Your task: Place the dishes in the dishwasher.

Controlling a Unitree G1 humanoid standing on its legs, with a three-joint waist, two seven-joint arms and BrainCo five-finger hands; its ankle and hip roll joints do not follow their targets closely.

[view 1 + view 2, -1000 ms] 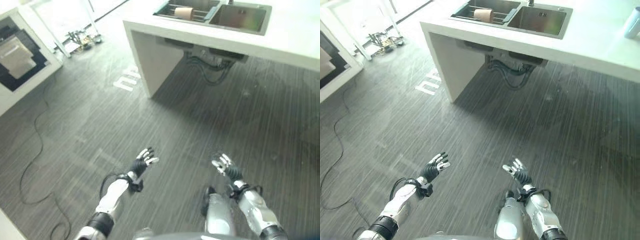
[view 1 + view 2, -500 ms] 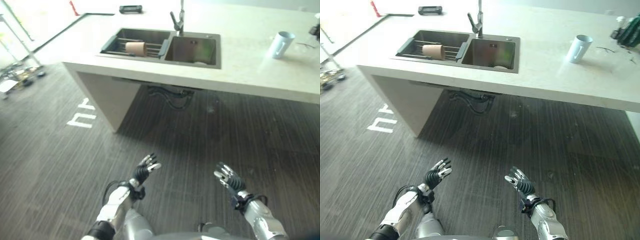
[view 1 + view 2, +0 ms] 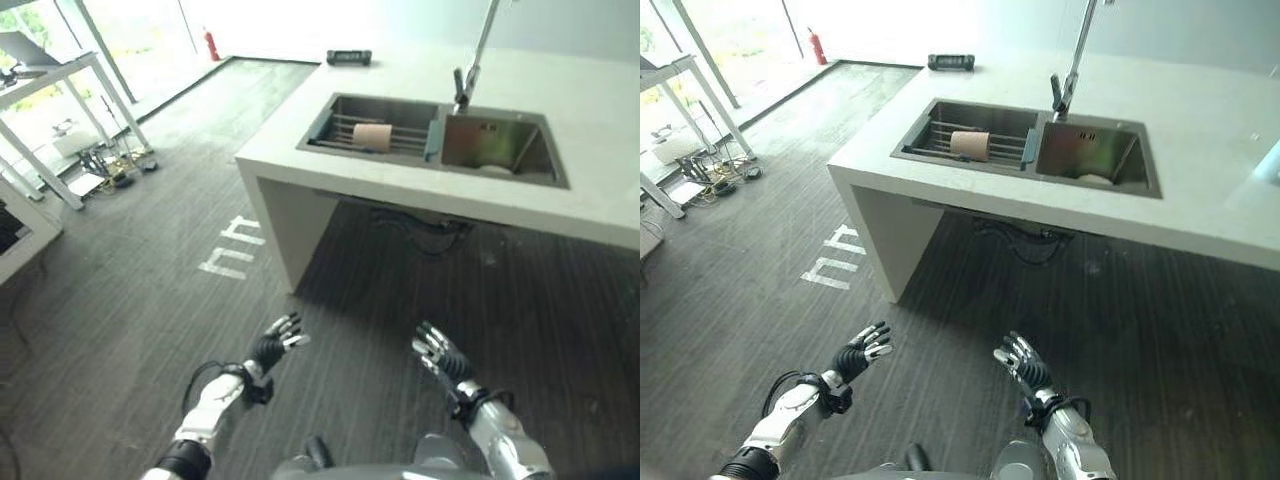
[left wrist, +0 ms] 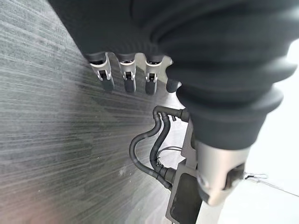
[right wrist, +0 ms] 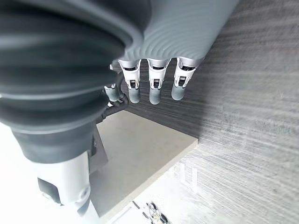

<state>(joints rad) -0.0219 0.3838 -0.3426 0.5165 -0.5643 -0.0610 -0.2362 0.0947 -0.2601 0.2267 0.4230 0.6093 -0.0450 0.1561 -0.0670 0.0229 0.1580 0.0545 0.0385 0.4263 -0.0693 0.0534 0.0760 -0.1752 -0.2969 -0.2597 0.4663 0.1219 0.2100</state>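
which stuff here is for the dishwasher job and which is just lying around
For the job: tan cup lying on the rack in the steel double sink; pale dish in its other basin.
Lying about: small black device on the counter; red fire extinguisher on the floor.

A tan cup [image 3: 970, 146] lies sideways (on the sink rack [image 3: 940, 139]).

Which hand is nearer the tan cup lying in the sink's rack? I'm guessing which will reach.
Right, narrowly. The left hand hangs below-left of the tan cup; the right hand below-right. Both are far off, over the floor.
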